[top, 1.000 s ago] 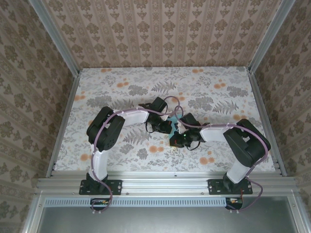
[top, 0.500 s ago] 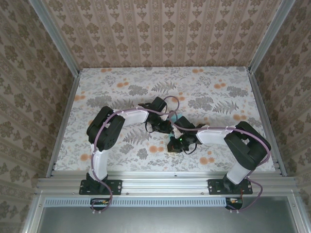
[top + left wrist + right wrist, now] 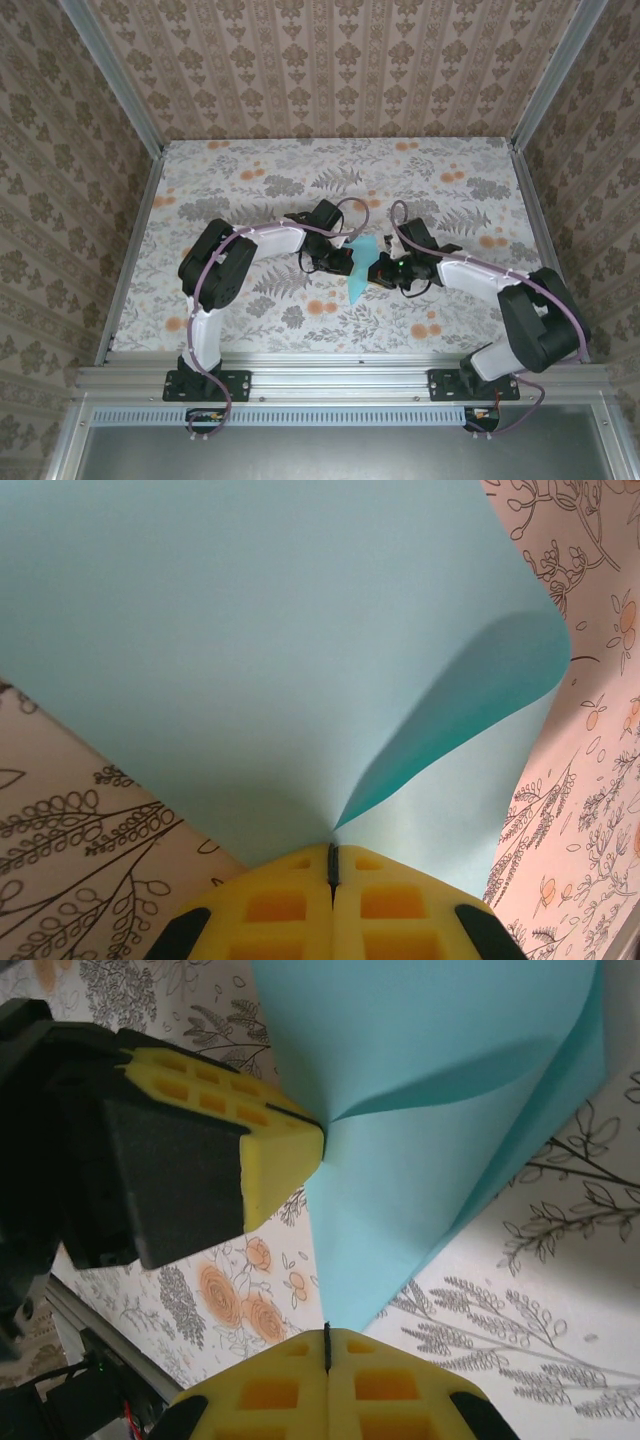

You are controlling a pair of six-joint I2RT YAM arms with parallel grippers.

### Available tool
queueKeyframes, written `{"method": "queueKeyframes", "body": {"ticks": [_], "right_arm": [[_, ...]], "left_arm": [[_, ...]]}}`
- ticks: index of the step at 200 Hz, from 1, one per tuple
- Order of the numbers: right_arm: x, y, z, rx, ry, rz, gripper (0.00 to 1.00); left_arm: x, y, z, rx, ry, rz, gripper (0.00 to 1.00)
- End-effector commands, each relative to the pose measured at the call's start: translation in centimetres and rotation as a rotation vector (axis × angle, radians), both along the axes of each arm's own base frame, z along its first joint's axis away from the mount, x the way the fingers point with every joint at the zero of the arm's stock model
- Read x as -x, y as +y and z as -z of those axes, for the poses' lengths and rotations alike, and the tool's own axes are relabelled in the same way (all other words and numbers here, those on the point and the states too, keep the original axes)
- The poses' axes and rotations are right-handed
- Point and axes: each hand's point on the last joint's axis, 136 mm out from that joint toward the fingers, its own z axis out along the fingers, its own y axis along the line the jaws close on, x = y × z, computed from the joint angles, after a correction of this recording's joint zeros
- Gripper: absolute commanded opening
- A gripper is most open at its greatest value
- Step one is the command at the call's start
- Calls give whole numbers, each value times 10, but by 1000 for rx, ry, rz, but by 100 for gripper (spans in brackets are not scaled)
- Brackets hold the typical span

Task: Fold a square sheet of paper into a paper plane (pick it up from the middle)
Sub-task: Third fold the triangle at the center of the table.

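Observation:
The square sheet of paper [image 3: 358,282] is light turquoise and hangs just above the floral table between my two grippers. My left gripper [image 3: 346,262] is shut on it at a pinched point from which a soft curved fold [image 3: 450,710] fans out. In the right wrist view the left gripper [image 3: 318,1135] bites the sheet [image 3: 430,1080] from the left. My right gripper [image 3: 327,1345] is shut but off the sheet's lower corner, and it stands right of the sheet in the top view [image 3: 381,271]. A paper plane is out of view.
The floral tabletop [image 3: 250,180] spreads all round the grippers. Patterned walls close it in at the back and sides. A metal rail [image 3: 340,378] runs along the near edge by the arm bases.
My right arm has swung right and away from the near edge, drawing its gripper out from under the left one. More of the turquoise sheet now shows between them. The left gripper held still.

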Motion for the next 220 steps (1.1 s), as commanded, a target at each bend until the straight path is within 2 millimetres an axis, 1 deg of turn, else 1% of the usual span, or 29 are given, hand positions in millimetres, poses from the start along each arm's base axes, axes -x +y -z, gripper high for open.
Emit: {"method": "queueKeyframes", "body": {"ticks": [1,35,56,85,98,118,131,155,173,184,197,220], "right_arm": [[-12,9,2,-17,10,3,5],[-23,8,23,12,31,10,4],[-28,3,34,36,37,28,4],[-28,-11,49,99,63,60,4],[-27,-21,56,149,76,74,4],[-26,-32,60,186,83,98,5],[-27,-36,56,199,68,116,5],[-35,-44,40,201,20,151,5],[-42,-48,33,194,3,165,5],[-46,-45,28,168,-7,161,5],[-51,-36,19,123,-24,144,5],[-54,-25,3,56,-48,133,5]], "left_arm": [[27,82,97,-404,63,-21,5],[27,85,96,-412,59,-16,5],[27,86,95,-417,53,-12,5],[28,89,97,-424,55,-12,4],[28,89,97,-426,55,-10,4],[28,90,98,-431,52,-6,4],[29,92,100,-438,54,-5,4],[29,92,101,-439,56,-3,4],[30,92,101,-439,57,-3,4],[29,92,101,-437,56,-6,4],[30,92,102,-436,57,-5,4],[30,92,101,-435,56,-4,4]]}}
